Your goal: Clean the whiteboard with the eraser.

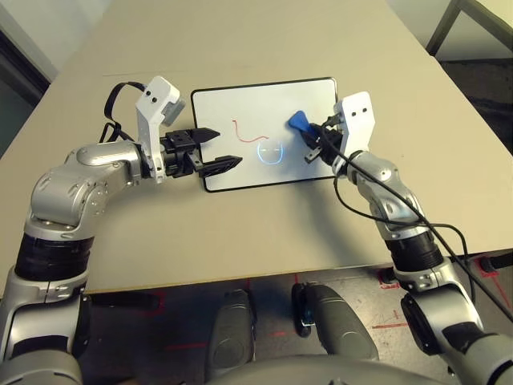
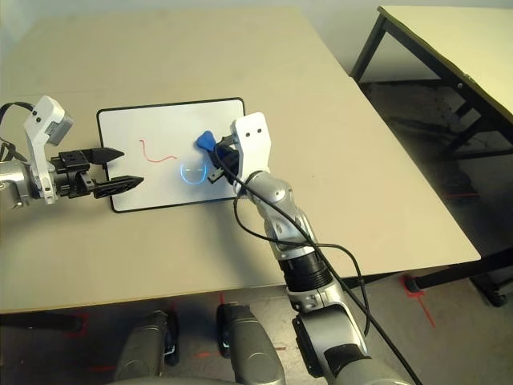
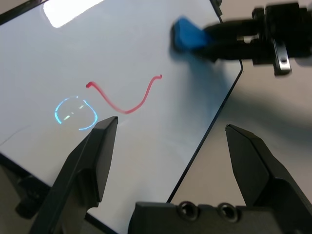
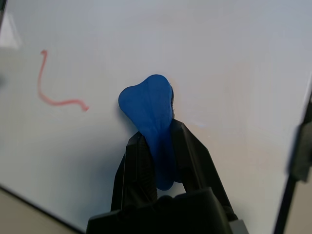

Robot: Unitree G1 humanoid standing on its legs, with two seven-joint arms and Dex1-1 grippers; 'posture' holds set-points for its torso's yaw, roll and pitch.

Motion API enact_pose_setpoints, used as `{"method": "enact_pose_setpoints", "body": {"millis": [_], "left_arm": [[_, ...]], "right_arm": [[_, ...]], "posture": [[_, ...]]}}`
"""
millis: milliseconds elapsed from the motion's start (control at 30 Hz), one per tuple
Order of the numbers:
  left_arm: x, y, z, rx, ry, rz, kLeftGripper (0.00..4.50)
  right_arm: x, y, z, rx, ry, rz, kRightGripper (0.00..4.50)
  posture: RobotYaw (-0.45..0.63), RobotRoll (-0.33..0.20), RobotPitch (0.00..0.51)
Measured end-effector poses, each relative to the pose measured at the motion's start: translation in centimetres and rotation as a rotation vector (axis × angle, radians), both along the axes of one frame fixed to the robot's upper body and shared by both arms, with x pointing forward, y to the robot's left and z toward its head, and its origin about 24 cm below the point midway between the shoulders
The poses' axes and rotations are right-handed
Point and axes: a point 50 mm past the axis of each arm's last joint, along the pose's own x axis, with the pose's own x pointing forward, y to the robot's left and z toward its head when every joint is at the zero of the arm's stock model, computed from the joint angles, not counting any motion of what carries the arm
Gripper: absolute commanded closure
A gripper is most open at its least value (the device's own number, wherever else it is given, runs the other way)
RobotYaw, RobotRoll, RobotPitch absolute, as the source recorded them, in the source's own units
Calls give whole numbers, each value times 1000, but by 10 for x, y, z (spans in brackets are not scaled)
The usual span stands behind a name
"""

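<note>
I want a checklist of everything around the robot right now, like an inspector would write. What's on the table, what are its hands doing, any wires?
Surface: tan table, bare apart from the board.
Job's things: whiteboard lies flat with a red squiggle still on it and a bluish ring of glare; blue eraser is on the board near its right end.
Clutter: nothing seen.
Grippers: right tool is shut on the eraser; left tool is open, at the board's left edge, holding nothing.
Cables: black cable runs along the right arm; another loops behind the left wrist.
Surroundings: a second table stands off to the right; floor has red tape marks.
</note>
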Motion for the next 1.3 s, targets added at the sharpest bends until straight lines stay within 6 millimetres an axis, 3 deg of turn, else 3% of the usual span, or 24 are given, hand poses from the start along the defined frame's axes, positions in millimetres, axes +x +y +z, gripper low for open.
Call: {"method": "enact_pose_setpoints", "body": {"millis": [700,1067,1300], "left_arm": [[-1,2,0,7,9,-9,0],[0,12,1,45,17,34,0],[-3,25,12,103,-3,70,0]], "right_arm": [[11,-12,3,36,-46,-113,3865],[9,17,24,84,-46,1,3882],[-2,38,39,73,-83,125,3882]], "posture": [[-59,0,197],[-51,0,207],[-41,0,212]]}}
